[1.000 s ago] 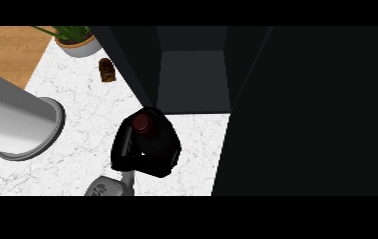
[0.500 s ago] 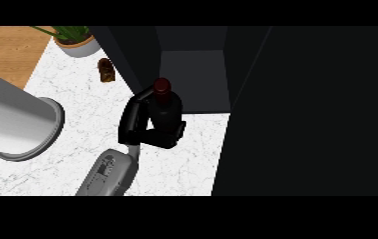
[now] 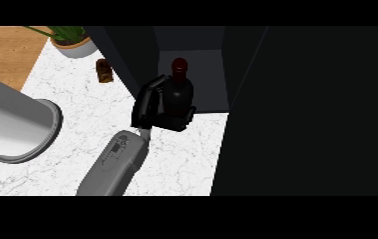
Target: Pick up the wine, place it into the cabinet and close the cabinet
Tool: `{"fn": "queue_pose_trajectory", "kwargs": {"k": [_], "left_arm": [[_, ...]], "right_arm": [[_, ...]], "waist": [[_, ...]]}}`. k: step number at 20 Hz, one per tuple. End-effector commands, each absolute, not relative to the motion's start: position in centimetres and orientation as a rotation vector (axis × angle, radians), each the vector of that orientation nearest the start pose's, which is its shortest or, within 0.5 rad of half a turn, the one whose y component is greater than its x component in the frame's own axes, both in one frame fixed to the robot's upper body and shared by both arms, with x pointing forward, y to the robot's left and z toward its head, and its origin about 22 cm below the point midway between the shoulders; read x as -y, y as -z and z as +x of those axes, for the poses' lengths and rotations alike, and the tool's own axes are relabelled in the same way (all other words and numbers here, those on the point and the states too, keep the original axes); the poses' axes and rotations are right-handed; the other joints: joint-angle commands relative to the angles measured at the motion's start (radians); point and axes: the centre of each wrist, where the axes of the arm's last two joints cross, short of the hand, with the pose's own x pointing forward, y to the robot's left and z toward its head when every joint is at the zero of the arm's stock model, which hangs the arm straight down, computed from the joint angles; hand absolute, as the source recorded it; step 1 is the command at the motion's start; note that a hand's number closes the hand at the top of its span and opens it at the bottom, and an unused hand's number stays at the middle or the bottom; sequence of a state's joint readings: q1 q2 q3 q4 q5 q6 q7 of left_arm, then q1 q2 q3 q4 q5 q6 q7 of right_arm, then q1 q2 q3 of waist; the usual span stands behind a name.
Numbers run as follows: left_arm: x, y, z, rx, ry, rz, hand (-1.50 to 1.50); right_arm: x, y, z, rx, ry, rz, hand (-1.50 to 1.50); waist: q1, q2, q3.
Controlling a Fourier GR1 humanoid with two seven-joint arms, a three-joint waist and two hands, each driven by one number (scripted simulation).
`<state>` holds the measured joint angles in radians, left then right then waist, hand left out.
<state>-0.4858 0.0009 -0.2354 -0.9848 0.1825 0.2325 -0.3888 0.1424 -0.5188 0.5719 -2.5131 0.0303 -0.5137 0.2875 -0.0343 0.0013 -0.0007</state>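
Here the wine (image 3: 178,85), a dark bottle with a deep red cap, stands upright at the mouth of the cabinet (image 3: 190,78), its neck and cap showing against the grey inner wall of the open compartment. Its lower body is hidden by the hand that carries it, so whether its base rests on the cabinet floor or hangs just above it cannot be told.

The hand (image 3: 153,108) that shows is black and rises from a grey forearm (image 3: 117,163) coming in from the near edge, left of centre; whether it is the robot's left or right hand cannot be settled from this view alone. Its fingers (image 3: 150,95) run up the bottle's left side and curl round the body, with the rest of the hand wrapped beneath and to the right, so it is closed round the wine. No other hand is visible.

The cabinet is a dark block filling the right half of the view, with its open compartment facing the near side and a dark panel slanting away on the left of the opening.

On the white marble counter (image 3: 81,108), to the left, a large grey round vessel (image 3: 22,128) sits at the left edge. Farther off, a small brown object (image 3: 104,70) stands near the cabinet's left panel, and a potted plant (image 3: 70,42) sits at the far left, beside a strip of wooden surface (image 3: 21,53).
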Motion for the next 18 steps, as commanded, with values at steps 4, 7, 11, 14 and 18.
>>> {"fn": "queue_pose_trajectory", "kwargs": {"k": [4,7,11,14,18], "left_arm": [[-10.8,-0.1,36.3,1.767,0.093,-0.167,1.5],[-9.5,-0.9,37.2,1.766,0.099,-0.138,1.5],[-9.7,-0.1,38.1,1.744,0.081,-0.104,1.5],[-9.8,0.3,38.8,1.731,0.092,-0.071,1.5],[-9.6,0.4,39.3,1.704,0.168,0.026,1.5]], "right_arm": [[19.7,-20.3,7.3,1.942,-0.15,0.238,-1.5],[19.7,-20.1,8.1,1.944,-0.163,0.235,-1.5],[19.2,-19.5,7.7,1.945,-0.163,0.253,-1.5],[19.3,-19.3,8.2,1.949,-0.137,0.273,-1.5],[19.4,-19.0,7.7,1.948,-0.178,0.266,-1.5]], "waist": [[-0.011,0.0,0.0],[-0.008,0.003,0.0],[-0.019,0.004,-0.001],[-0.033,0.011,0.0],[-0.039,0.01,0.0]]}}
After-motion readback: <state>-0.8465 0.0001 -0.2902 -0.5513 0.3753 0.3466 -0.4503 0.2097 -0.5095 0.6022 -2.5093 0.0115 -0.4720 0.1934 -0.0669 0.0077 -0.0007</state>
